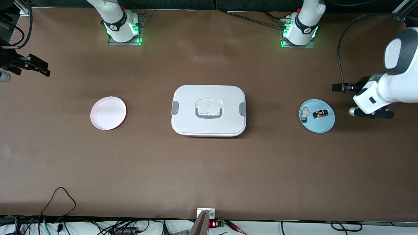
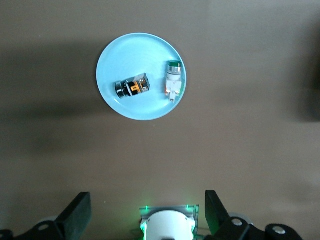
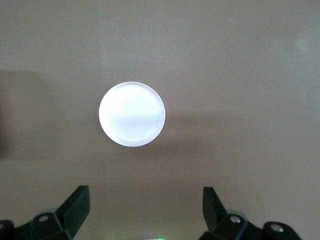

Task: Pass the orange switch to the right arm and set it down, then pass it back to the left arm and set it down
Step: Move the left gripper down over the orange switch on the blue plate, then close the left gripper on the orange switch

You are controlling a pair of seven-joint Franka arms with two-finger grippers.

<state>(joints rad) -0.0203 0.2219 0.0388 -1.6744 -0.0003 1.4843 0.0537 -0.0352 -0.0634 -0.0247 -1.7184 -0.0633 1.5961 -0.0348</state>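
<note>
The orange switch [image 1: 320, 114] [image 2: 132, 87], tiny and black with an orange face, lies on a round blue plate [image 1: 326, 126] [image 2: 112, 62] toward the left arm's end of the table. My left gripper [image 1: 374, 114] [image 2: 146, 212] hangs open and empty over bare table just past that plate. The large white box [image 1: 209, 110] sits lidded in the middle of the table. My right gripper [image 1: 31, 65] [image 3: 145, 207] hangs open and empty over bare table at the right arm's end, off to the side of a pink plate [image 1: 108, 113] [image 3: 131, 114].
A small white-and-green component [image 1: 304, 114] [image 2: 173, 80] lies beside the orange switch on the blue plate. The pink plate holds nothing. Cables and a small device [image 1: 206, 213] lie along the table edge nearest the front camera.
</note>
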